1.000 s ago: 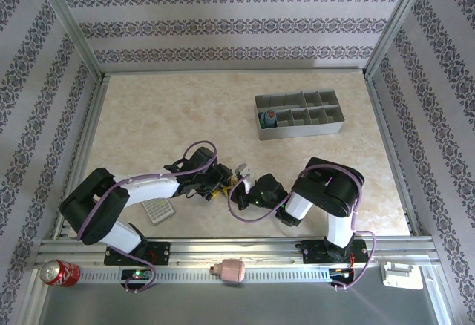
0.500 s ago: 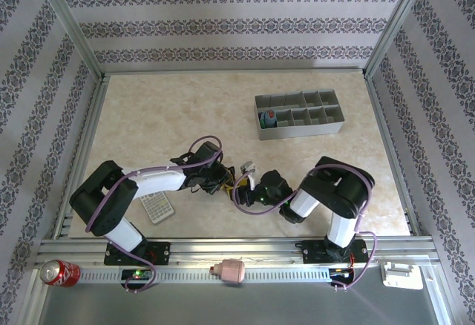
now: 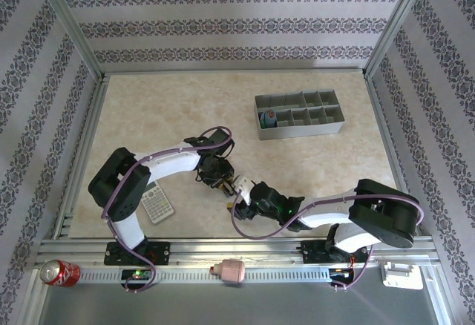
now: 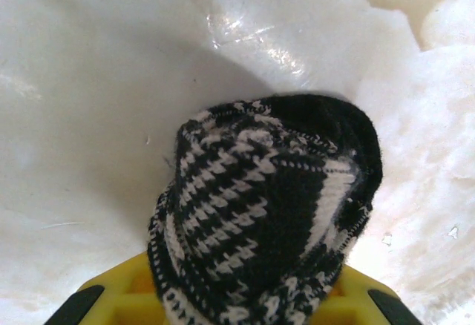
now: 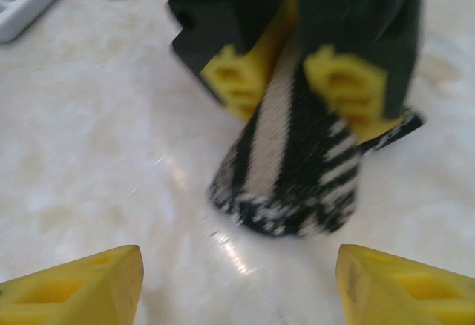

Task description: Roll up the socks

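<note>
We have the striped sock [image 4: 267,214] pinched in the left gripper [image 5: 293,87]: its yellow fingers are closed on the fabric, one each side, with a short bunched end sticking out past them. All this is just right of the calculator [image 3: 157,203]. The sock's long axis runs out of the left fingers down toward the table, and its end looks to touch the surface, though we cannot be sure. The right gripper [image 5: 241,280] is just beyond the sock from the calculator, facing it with its jaws spread wide and nothing between them. In its wrist view the sock end lies ahead of the gap, a little right of centre. We judge the coming move turns on that: the right arm is the free one, and it would need to advance and shade right to take the loose end. Well right of the calculator and farther back, a tray [image 3: 304,132] holds a blue-green bundle [image 3: 269,119], perhaps the other sock
</note>
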You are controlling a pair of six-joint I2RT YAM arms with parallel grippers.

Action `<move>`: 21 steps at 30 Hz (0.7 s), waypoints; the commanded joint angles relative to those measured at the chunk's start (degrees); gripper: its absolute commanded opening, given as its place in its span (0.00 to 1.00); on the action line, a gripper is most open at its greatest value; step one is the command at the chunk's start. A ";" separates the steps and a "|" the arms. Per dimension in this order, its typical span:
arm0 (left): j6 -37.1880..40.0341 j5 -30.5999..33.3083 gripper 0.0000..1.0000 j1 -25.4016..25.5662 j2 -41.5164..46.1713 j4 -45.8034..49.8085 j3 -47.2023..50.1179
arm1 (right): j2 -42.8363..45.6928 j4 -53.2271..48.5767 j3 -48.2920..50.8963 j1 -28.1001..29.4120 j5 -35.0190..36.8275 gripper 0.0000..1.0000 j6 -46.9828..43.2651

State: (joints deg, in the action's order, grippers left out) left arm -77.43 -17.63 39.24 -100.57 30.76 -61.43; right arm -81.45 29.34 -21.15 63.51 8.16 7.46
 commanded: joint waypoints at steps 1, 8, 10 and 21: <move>1.70 1.62 0.00 -0.56 -3.77 7.82 1.66 | -0.34 -3.86 -2.17 -0.85 7.17 0.70 -1.97; 1.43 1.53 0.00 -0.48 -3.95 7.16 1.86 | -5.14 0.53 -4.57 -5.91 -4.21 0.66 6.75; 1.19 1.38 0.00 -0.48 -3.87 6.44 2.25 | -6.44 1.68 -5.16 -6.49 -6.76 0.65 8.41; 1.46 1.50 0.00 -0.31 -4.66 5.06 2.95 | -8.12 10.94 -3.99 -10.86 -15.92 0.65 18.20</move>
State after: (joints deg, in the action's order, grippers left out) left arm -76.90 -17.82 39.24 -100.92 31.24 -61.73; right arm -89.47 34.24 -24.91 53.52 -4.56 21.06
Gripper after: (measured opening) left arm 0.197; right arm 0.641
